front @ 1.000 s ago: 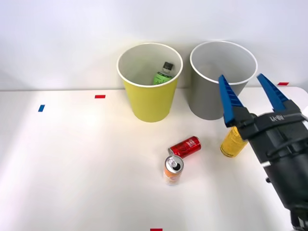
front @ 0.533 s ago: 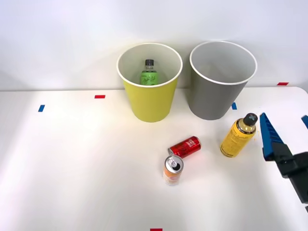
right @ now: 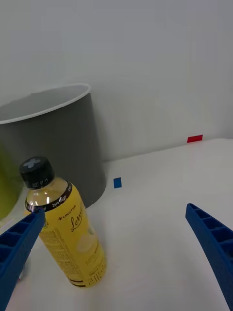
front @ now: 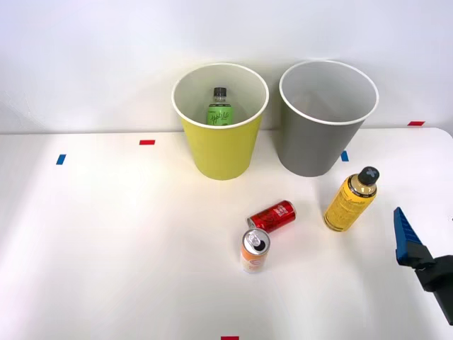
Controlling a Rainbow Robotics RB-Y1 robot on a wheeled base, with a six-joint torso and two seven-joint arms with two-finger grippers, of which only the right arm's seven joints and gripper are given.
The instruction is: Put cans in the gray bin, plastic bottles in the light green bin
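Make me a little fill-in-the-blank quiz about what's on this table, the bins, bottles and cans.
1. The green bottle stands inside the ____ bin.
2. The red can lies on its ____ on the table.
3. The gray bin has ____ inside it.
4. The yellow bottle stands upright with a ____ cap, beside the open right gripper.

Missing words: light green; side; nothing; black

Green bottle (front: 219,108) upright inside the light green bin (front: 221,149); yellow bottle (front: 350,201) and two cans (front: 263,231) are before the gray bin (front: 313,145).
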